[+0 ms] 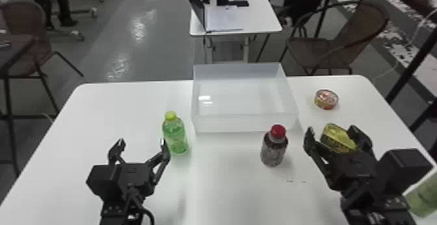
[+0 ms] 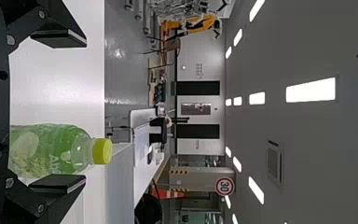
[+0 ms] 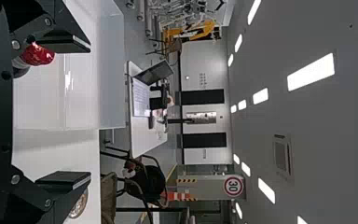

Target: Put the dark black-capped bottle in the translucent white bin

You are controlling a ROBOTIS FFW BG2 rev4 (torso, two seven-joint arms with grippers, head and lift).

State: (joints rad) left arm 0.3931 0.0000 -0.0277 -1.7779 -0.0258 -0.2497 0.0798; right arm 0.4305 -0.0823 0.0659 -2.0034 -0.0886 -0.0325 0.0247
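In the head view, a dark bottle with a red cap (image 1: pixel 273 151) stands upright just in front of the translucent white bin (image 1: pixel 245 123). My left gripper (image 1: pixel 142 141) is at the left, open, beside the green bottle. To the right of the dark bottle is my right gripper (image 1: pixel 331 130), open and not touching that bottle. The left wrist view has my left gripper (image 2: pixel 72 111) with its fingers spread. In the right wrist view, the red cap (image 3: pixel 38 54) is partly behind one finger of my right gripper (image 3: pixel 74 111), and the bin (image 3: pixel 111 70) stands beyond.
A green bottle with a yellow-green cap (image 1: pixel 175 136) stands left of the bin's near corner. A round tin (image 1: pixel 326 99) sits right of the bin. A yellow item (image 1: pixel 336 136) shows between the right fingers. Another green bottle (image 1: pixel 424 196) is at the right edge.
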